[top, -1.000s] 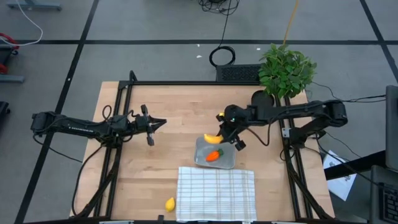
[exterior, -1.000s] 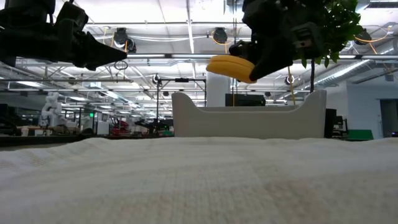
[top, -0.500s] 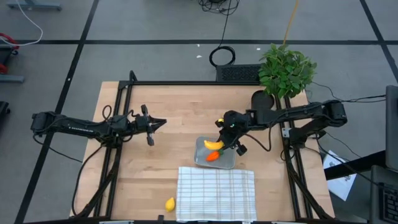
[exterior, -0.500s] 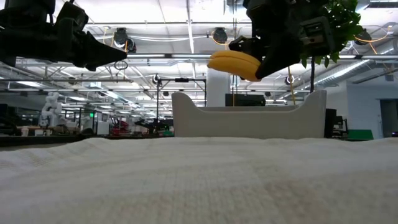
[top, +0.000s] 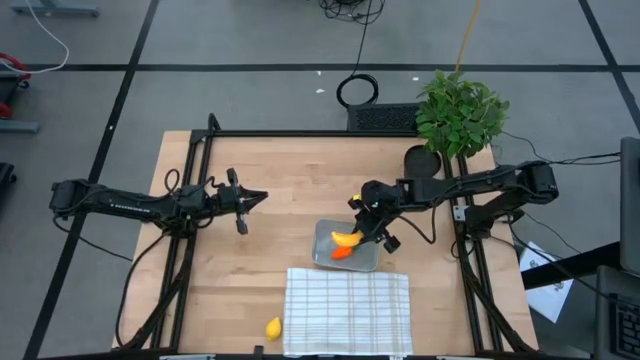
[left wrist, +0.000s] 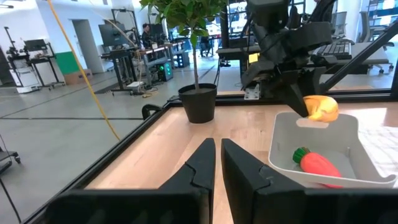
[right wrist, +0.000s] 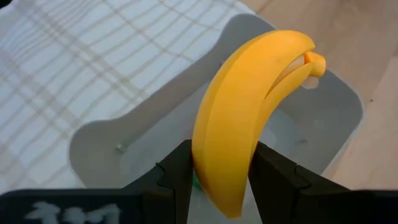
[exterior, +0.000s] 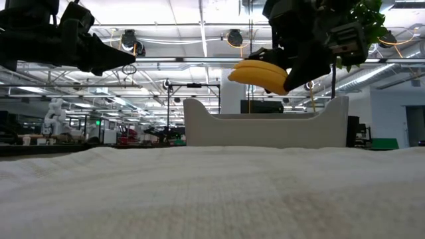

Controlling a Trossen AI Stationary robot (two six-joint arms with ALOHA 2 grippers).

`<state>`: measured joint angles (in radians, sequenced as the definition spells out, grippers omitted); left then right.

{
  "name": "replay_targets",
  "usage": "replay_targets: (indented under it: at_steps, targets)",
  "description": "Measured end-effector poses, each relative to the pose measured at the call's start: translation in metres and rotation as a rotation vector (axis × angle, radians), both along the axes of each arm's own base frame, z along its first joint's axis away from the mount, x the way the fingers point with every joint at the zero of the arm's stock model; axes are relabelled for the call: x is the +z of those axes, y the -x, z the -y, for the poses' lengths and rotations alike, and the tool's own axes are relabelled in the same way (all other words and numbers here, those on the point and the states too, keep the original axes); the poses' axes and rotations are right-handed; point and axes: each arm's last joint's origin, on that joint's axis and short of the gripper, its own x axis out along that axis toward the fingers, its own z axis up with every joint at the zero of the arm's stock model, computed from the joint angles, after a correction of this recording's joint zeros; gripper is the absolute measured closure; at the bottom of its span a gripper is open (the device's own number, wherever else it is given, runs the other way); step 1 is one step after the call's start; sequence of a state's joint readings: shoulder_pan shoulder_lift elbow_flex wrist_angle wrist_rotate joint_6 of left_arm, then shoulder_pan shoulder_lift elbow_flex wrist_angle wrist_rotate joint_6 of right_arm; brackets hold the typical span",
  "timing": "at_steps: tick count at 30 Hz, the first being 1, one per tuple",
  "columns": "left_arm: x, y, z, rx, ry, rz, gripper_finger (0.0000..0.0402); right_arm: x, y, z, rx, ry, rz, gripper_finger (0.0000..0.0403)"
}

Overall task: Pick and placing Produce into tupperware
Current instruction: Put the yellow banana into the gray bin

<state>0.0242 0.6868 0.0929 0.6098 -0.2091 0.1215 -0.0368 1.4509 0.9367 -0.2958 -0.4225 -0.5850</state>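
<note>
My right gripper (top: 356,234) hovers over the translucent grey tub (top: 366,260) and is shut on the curved yellow banana (top: 345,238). The orange carrot (top: 342,252) with its green top lies on its side on the tub floor, below the banana. The small yellow lemon piece (top: 273,327) rests on the wood near the table's near edge, left of the checked cloth. My left gripper (top: 262,197) waits shut above the table's left half, touching nothing. My right gripper pinches the banana between its two fingers (right wrist: 177,165), which lie across it near one end (right wrist: 221,177). They come slanting down from the table's right. The stem end (right wrist: 314,62) points away from the gripper. The banana (exterior: 255,73) is lifted clear, roughly level above the tub rim.
A white checked cloth (top: 348,298) lies right in front of the tub toward the near edge. A leafy potted plant (top: 458,110) stands at the far right corner. Bare wood stretches between my left gripper and the tub.
My right gripper has carried the banana from above the tub's far left rim toward the near edge, so it now hangs over the tub's middle, above the carrot. It has stayed shut on the banana throughout.
</note>
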Motion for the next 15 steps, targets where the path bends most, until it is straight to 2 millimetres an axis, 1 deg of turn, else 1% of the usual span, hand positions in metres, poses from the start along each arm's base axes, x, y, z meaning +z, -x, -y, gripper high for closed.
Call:
replay_targets:
  at_steps: [7, 15]
  targets:
    - [0.0000, 0.0000, 0.0000, 0.000, 0.000, 0.000, 0.0371, 0.0025, -0.0030, -0.0016, 0.007, 0.003, 0.043, 0.0277]
    - [0.0000, 0.0000, 0.0000, 0.000, 0.000, 0.000, 0.0371, -0.0014, -0.0033, -0.0049, 0.014, -0.001, 0.029, 0.0277]
